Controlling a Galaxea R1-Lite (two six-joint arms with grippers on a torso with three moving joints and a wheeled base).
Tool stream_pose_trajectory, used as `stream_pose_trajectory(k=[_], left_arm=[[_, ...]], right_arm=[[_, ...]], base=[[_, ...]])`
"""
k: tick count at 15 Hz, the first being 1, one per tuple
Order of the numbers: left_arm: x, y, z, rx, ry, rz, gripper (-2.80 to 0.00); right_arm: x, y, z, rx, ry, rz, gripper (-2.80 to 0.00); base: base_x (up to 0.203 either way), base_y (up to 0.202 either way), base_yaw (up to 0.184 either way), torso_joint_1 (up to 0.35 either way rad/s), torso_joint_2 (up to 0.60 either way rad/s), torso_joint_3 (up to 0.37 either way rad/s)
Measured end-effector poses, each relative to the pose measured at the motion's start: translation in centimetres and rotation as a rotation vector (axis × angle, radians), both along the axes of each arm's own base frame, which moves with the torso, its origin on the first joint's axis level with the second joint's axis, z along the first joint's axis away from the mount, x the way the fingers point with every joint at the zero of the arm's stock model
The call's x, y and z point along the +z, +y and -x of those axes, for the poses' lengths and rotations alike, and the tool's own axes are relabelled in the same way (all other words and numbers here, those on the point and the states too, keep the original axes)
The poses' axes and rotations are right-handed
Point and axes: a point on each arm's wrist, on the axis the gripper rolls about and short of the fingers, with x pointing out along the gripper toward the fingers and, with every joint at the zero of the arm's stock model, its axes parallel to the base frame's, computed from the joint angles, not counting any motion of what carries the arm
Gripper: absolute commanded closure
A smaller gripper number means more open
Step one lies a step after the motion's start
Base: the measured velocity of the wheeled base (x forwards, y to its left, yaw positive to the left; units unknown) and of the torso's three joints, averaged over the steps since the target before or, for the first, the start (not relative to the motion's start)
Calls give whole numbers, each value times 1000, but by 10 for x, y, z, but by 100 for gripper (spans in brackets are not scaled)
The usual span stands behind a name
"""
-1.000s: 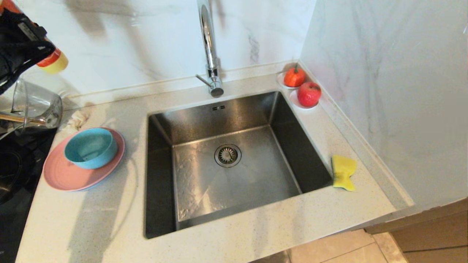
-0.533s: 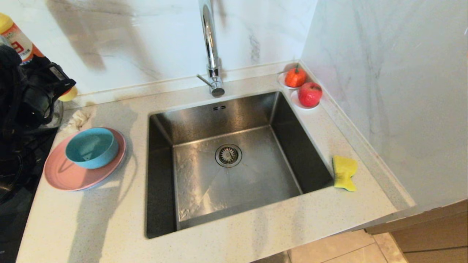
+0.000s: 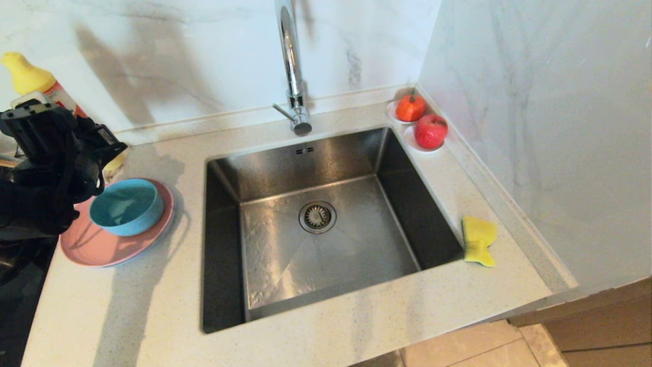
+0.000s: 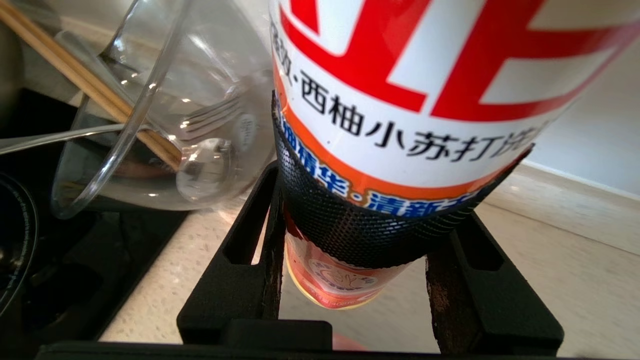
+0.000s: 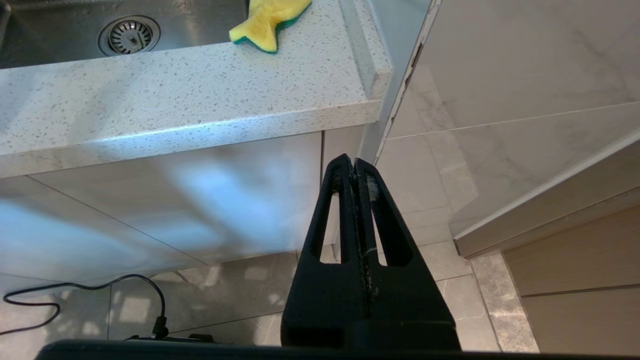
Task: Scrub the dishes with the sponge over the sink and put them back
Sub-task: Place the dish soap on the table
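The left gripper [image 4: 350, 240] clamps a detergent bottle [image 4: 400, 100] just left of the sink [image 3: 316, 224], beside the teal bowl [image 3: 127, 206] on the pink plate [image 3: 102, 244]. The sponge [image 3: 479, 239] lies on the counter right of the sink. The right gripper [image 5: 356, 172] hangs pressed closed above counter height.

bottle [image 4: 400, 125] label, "西柚小苏打"

A yellow-capped bottle [image 3: 30, 81] with a red-and-white label is held in the left gripper at ten o'clock. A glass jug [image 4: 150, 125] holds chopsticks [image 4: 85, 85]. Two red fruits [image 3: 430, 131] sit at one o'clock.
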Motion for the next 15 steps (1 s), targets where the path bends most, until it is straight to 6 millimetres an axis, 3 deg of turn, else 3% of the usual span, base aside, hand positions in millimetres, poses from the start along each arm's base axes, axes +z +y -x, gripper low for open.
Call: stream_pose_trajectory(k=[8,15], left_arm=[[-17,17,-23,26,-17,46,0],[-21,26,-40,35,-39,40,0]], right_arm=[[0,0,0,0,0,0,0],[0,0,0,0,0,0,0]], base=[[0,0,0,0,0,0],[0,0,0,0,0,0]])
